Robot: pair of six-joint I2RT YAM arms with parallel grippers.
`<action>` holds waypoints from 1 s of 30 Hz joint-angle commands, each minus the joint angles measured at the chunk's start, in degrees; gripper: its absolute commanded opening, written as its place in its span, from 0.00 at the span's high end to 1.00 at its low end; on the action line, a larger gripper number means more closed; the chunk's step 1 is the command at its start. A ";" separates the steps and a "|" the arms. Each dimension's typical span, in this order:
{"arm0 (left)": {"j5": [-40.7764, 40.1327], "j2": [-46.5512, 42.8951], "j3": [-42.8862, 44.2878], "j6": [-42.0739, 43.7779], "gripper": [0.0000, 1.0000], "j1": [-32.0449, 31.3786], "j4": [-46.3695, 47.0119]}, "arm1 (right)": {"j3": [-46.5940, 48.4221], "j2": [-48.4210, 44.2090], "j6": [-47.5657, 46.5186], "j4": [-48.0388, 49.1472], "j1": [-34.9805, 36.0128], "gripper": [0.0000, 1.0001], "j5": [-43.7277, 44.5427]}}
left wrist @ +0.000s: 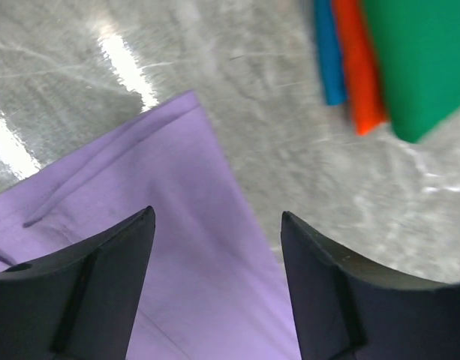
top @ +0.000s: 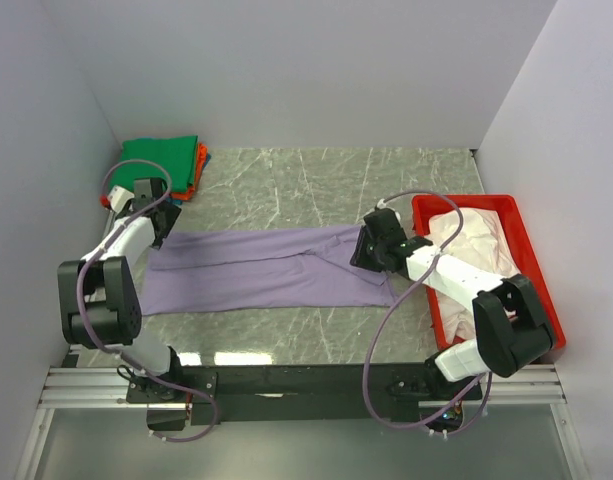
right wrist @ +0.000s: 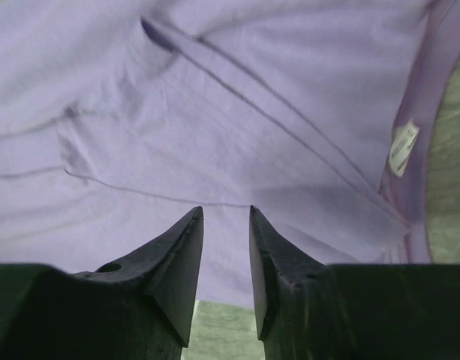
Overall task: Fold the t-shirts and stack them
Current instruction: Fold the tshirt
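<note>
A lavender t-shirt point(top: 266, 268) lies on the marble table as a long flat band, folded lengthwise. My left gripper point(top: 162, 234) hangs over its left end, jaws wide open with only purple cloth point(left wrist: 177, 247) below them point(left wrist: 217, 214). My right gripper point(top: 370, 250) is at the shirt's right end near the collar. Its fingers point(right wrist: 226, 210) stand apart with nothing between them, above the cloth point(right wrist: 214, 112). The white neck label point(right wrist: 402, 148) shows to the right. A folded stack point(top: 166, 165) of green point(left wrist: 417, 60), orange-red point(left wrist: 357, 67) and blue point(left wrist: 329, 52) t-shirts sits at the back left.
A red plastic tray point(top: 534, 250) stands at the right edge, holding a crumpled pale pinkish-white t-shirt point(top: 476, 240). Grey walls close in the table on the left, back and right. The right arm reaches across the tray's near left corner.
</note>
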 commanded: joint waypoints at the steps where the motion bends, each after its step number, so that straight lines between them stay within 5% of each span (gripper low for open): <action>1: 0.70 -4.82 0.19 0.52 0.26 -1.40 0.71 | -1.78 -2.13 -1.28 2.73 1.80 0.61 1.60; 5: -6.66 -8.86 -0.86 -6.77 0.26 -3.78 -7.62 | 1.36 0.41 -1.82 2.30 3.64 0.60 2.74; 14: -8.44 -15.37 -10.01 -11.34 0.25 -2.03 -9.67 | 10.86 9.11 -3.66 2.83 9.26 0.55 6.68; 30: -4.75 -7.38 -10.01 -13.02 0.28 1.84 -8.44 | 20.45 20.63 -11.83 0.81 12.70 0.48 11.44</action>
